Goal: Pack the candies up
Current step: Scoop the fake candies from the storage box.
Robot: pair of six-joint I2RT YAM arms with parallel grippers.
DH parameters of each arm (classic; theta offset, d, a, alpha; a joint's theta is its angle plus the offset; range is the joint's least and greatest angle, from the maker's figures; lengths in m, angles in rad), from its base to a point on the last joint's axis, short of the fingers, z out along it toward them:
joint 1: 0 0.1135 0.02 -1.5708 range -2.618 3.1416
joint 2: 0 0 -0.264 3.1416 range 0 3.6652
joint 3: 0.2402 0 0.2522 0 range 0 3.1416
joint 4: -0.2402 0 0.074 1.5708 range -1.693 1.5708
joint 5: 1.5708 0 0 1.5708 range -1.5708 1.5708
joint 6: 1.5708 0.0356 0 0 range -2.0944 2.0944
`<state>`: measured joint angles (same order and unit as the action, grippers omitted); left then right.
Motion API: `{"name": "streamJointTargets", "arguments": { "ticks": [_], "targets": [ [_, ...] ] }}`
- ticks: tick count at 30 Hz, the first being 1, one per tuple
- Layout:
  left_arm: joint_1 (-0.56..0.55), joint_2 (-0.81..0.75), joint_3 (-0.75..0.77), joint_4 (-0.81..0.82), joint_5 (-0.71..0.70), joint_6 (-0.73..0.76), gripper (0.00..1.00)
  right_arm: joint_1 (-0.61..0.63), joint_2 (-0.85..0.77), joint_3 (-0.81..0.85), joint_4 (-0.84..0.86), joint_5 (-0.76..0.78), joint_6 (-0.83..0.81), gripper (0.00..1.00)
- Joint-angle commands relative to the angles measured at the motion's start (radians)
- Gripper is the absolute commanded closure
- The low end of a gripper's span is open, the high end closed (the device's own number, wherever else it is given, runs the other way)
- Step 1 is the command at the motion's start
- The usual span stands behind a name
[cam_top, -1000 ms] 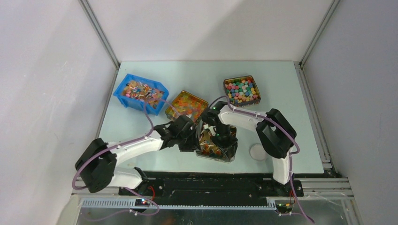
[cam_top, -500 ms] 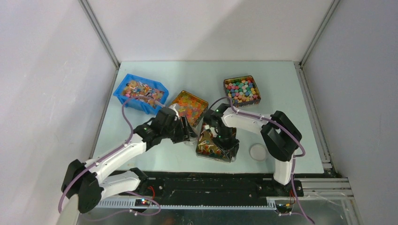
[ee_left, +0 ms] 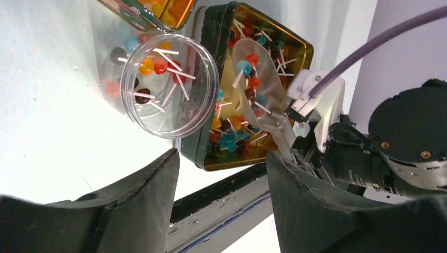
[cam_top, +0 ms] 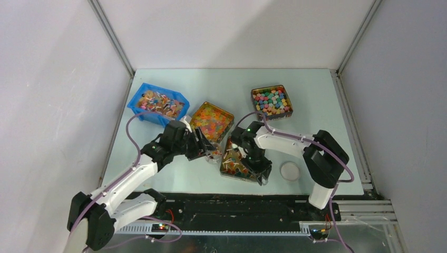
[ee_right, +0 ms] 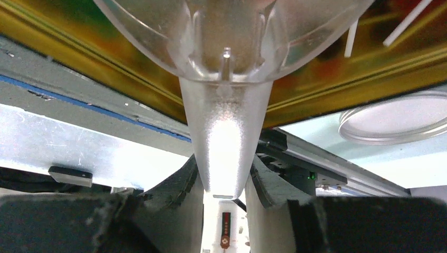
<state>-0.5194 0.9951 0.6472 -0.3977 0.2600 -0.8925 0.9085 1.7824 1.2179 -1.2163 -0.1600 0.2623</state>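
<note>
- Far left of the top view: blue plastic bin (cam_top: 138, 105) of mixed sweets. Plays no part in this step.
- Next right: square metal tin of orange jellies (cam_top: 211, 118). Not involved either.
- Left gripper (ee_left: 221, 171): fingers part open with nothing between them, hanging just short of the jar.
- Clear round plastic jar (ee_left: 168, 87): upper left of the left wrist view, mouth open toward that camera. It stands on the table against the left wall of the lollipop tin. A handful of candies already lie inside it.
- Dark square tin with a gold inside (ee_left: 196, 138): centre of that view. It holds the main stock of candies (ee_left: 227, 138), tiny lollipops with red, teal and orange heads and thin white sticks.
- Clear plastic scoop (ee_left: 259, 92): above the tin, a few candies in its bowl. Its long axis runs from the handle at lower right up to the tip at upper middle, so the jar mouth lies left of the bowl, across the tin wall.
- Right gripper (ee_right: 223, 169): clamped on the scoop handle. My reading is that this arm carries the load left; the left arm is nearer the jar and could steady it.
- Round clear lid (cam_top: 289, 171): on the table right of the tin, not yet on the jar.
</note>
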Motion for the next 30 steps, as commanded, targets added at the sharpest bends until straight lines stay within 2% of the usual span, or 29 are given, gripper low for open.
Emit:
{"name": "streamJointTargets", "arguments": {
  "ticks": [1,13,22,30],
  "targets": [
    [0.024,-0.030,-0.006,0.013,0.039,0.001,0.33,0.011,-0.081,0.003,-0.044,0.006,0.031,1.00],
    [0.032,-0.032,-0.007,-0.004,0.050,0.020,0.33,0.018,-0.177,0.005,-0.136,-0.031,0.052,1.00],
    [0.032,-0.041,-0.004,-0.030,0.060,0.042,0.33,0.042,-0.158,0.085,-0.184,-0.042,0.051,1.00],
    [0.031,-0.061,0.058,-0.208,-0.068,0.108,0.34,0.075,-0.091,0.191,-0.215,-0.062,0.035,1.00]
  ]
}}
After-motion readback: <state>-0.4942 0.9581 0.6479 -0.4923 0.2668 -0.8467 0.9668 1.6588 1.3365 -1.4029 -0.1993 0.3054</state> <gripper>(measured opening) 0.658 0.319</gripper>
